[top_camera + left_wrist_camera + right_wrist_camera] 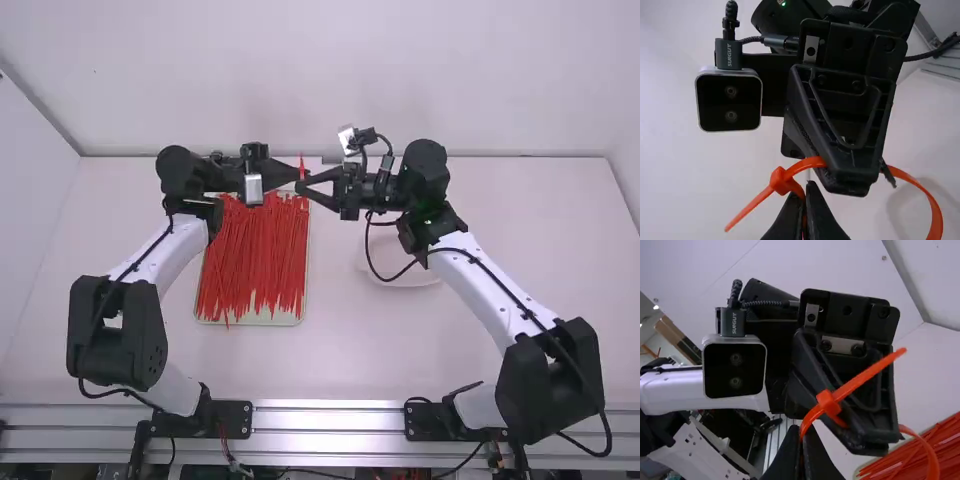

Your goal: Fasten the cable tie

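Both grippers meet above the far middle of the white table (pixel 520 250), over the far end of the tray (pixel 250 322) of loose red ties (pixel 255 255).

The left gripper (pixel 290 173) comes in from the left and the right gripper (pixel 308 186) from the right, tips nearly touching.

The cable tie (pixel 780 180) hangs in the air between them, clear of the table. Its strap runs through its own head, so we note a closed loop. A free tail sticks out on one side, and the loop curves away on the other.

In the left wrist view, the left gripper (pixel 805 189) is clamped on the tie just beside the head.

In the right wrist view, the right gripper (pixel 802 434) is pinched tight on the strap, which runs down between its fingers.

The other arm's gripper sits just beyond the head in each wrist view.
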Tool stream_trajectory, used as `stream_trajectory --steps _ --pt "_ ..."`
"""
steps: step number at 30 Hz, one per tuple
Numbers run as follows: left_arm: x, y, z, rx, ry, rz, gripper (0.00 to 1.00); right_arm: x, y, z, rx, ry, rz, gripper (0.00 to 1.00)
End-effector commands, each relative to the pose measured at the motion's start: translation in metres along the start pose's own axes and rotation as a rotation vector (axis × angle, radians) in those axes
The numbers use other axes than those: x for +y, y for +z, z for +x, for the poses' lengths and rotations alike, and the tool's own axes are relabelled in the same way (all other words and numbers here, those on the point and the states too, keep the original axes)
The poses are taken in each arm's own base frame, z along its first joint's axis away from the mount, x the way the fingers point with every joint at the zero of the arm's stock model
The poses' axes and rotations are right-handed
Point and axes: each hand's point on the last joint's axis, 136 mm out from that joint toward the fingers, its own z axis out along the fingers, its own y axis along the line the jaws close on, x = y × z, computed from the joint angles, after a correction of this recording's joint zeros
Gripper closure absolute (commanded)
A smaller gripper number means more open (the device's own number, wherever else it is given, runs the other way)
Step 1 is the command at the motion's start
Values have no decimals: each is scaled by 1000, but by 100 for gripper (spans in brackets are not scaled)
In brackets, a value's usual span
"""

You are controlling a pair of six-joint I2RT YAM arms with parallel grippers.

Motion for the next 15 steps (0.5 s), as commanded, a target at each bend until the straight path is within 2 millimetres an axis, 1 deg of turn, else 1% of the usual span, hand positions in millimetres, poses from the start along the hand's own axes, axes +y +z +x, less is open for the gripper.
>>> stream_trajectory --steps 1,4,7,11,12,13,14,15 --pt "-22 4 -6 -39 -14 104 98 -9 -7 -24 -76 -39 66 100" --pt "-25 10 -8 -51 -22 115 98 -8 -7 -25 -82 -44 66 100" --pt "-27 13 -9 -58 -26 122 98 -12 -8 -29 -100 -41 90 100" --pt "-26 12 -9 -54 -26 119 98 -11 -7 -26 -87 -35 79 100" --pt "-27 13 -9 -57 -29 121 98 -10 -7 -22 -71 -25 71 100" --pt "-25 13 -7 -53 -43 112 98 -9 -7 -18 -51 -23 59 94" --pt "-25 13 -7 -53 -43 112 98 -9 -7 -18 -51 -23 59 94" --pt "-25 12 -6 -50 -46 109 98 -7 -9 -15 -34 -34 43 89"
